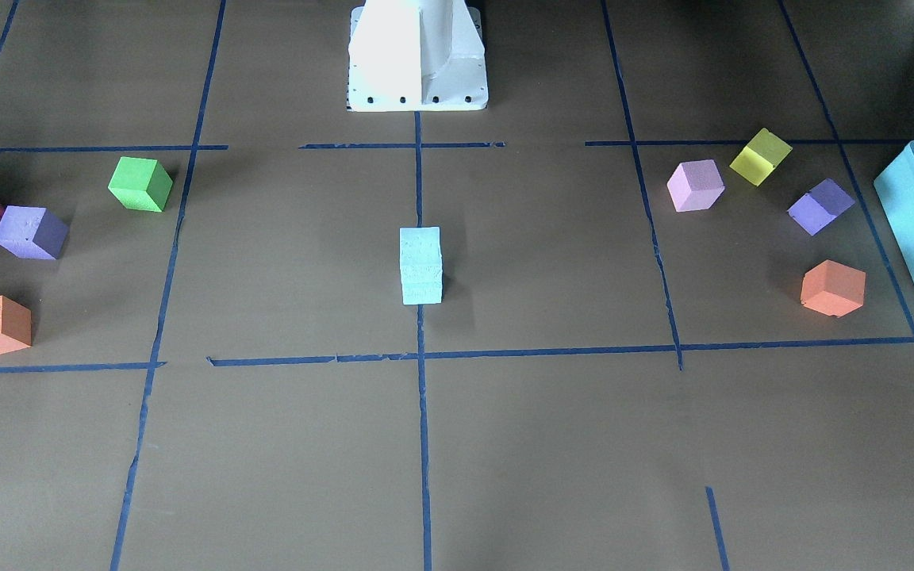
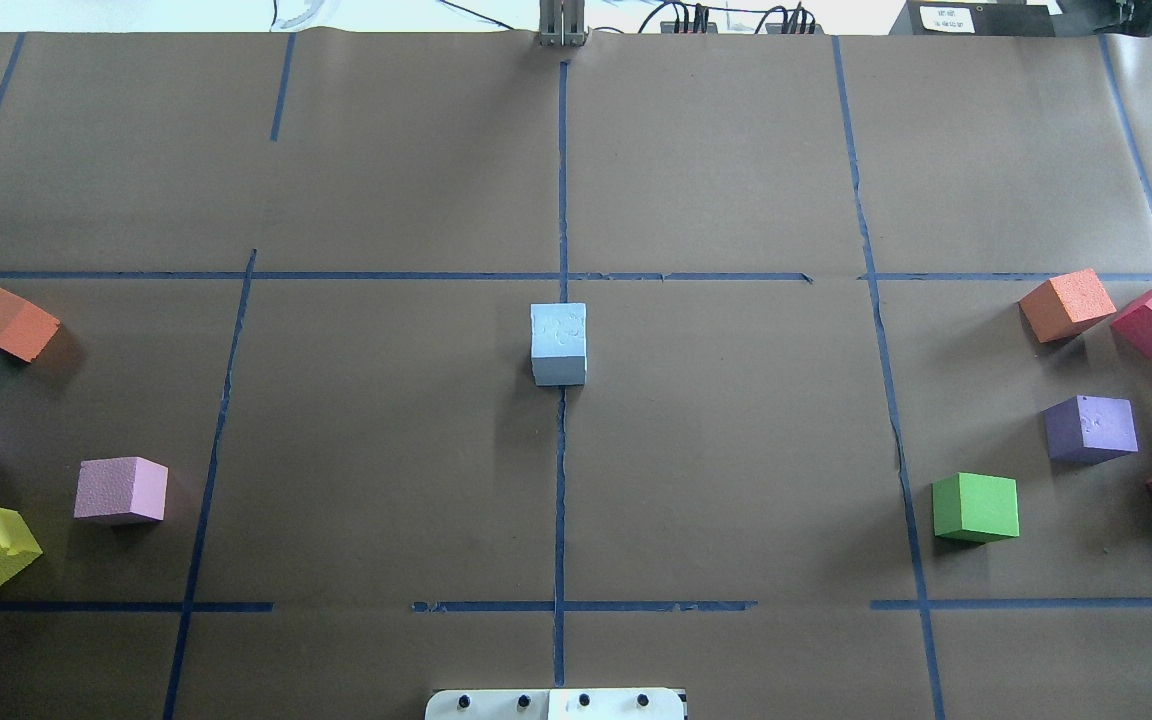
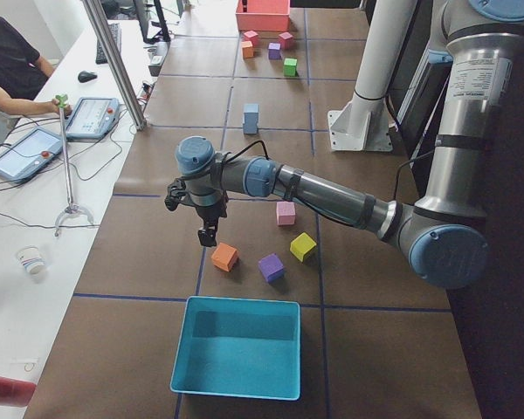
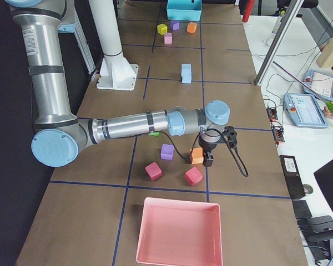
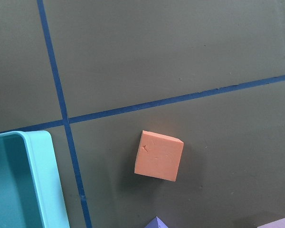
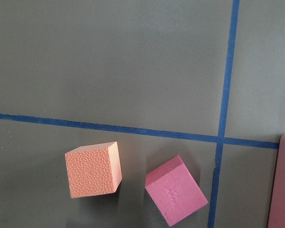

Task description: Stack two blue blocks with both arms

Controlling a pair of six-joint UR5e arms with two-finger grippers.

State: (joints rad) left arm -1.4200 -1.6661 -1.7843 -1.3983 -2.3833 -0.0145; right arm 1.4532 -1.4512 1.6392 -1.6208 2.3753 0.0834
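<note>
Left tool [image 3: 207,234]: it hangs with its tips pointing down over the bench [image 2: 386,450], just above and beside an orange cube [image 3: 224,256], left of centre in the exterior left view. Its jaw opening cannot be told, but it holds nothing. In the left wrist view the orange cube sits at frame centre. A teal box [image 5: 42,180] fills the lower left corner, and the corner of a purple cube [image 5: 156,223] shows at the bottom edge.

Right tool [image 4: 207,160]: it hangs tips-down right of centre in the exterior right view, partly covering a second orange cube [image 4: 195,155]. Its jaw opening cannot be told either. A magenta cube [image 4: 193,176] lies just below it and a pink tray [image 4: 177,233] lies lower in the frame.

The two blue blocks [image 1: 421,266] stand one on the other at frame centre, on the middle tape line [image 2: 560,500], well apart from both tools and from the coloured cubes at either side.

A white label [image 2: 946,18] at the upper right of the overhead view is too small to read.
</note>
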